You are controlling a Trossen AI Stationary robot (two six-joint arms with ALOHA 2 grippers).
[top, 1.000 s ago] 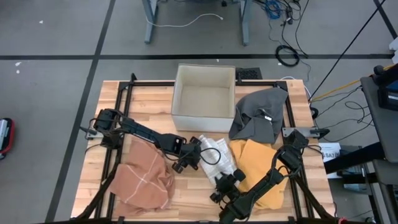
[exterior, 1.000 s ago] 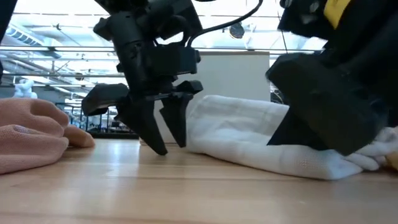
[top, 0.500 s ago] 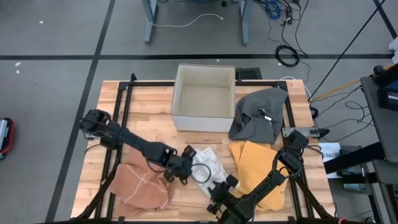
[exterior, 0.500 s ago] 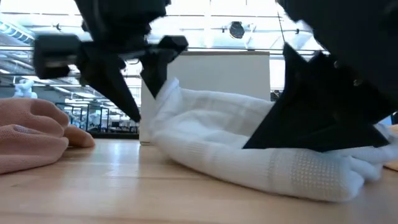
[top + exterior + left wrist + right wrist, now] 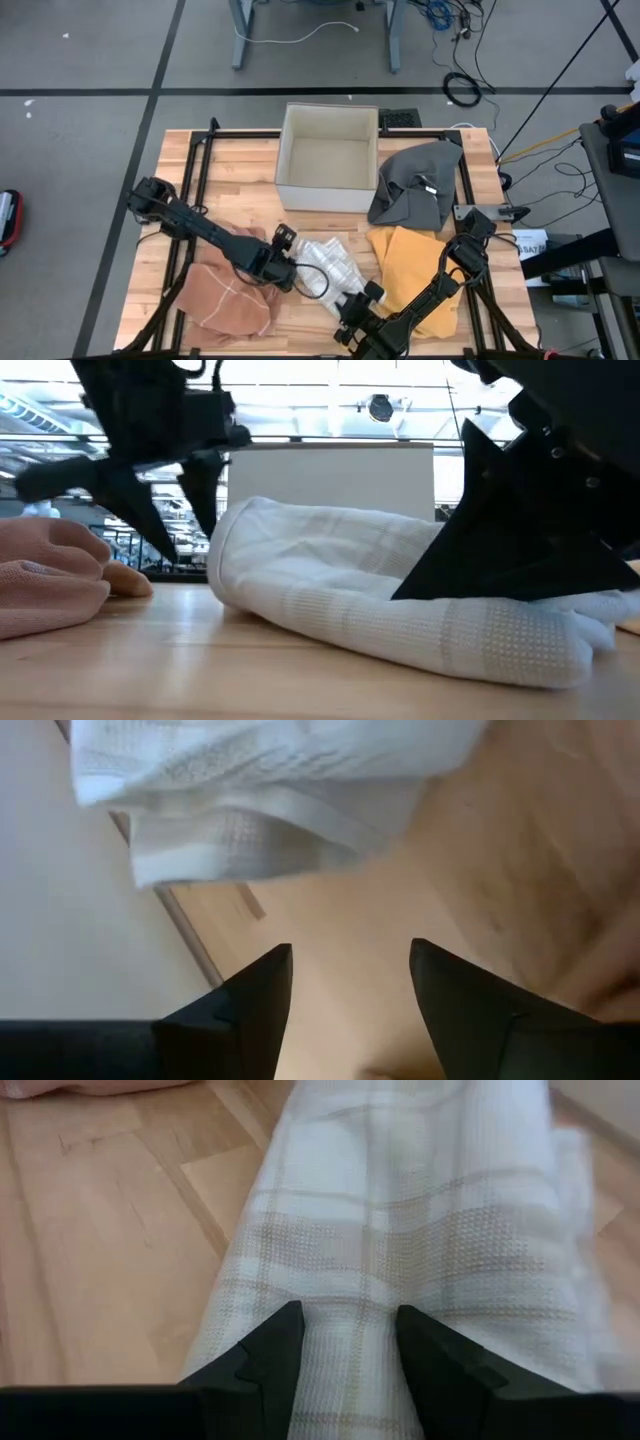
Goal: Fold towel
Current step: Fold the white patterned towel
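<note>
A white towel (image 5: 325,266) lies bunched mid-table between a pink cloth (image 5: 228,297) and a yellow cloth (image 5: 415,262); the left gripper (image 5: 350,982) hovers near it, fingers spread and empty, while the right gripper (image 5: 350,1330), fingers apart, presses its near end, leaving folding unfinished.

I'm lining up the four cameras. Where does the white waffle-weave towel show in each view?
High view: white waffle-weave towel at the table's front centre, between both grippers.
Low view: towel fills the middle, lying on the wood.
Left wrist view: towel across the top.
Right wrist view: towel just ahead of the fingers.
Shared landmark: the wooden tabletop.
</note>
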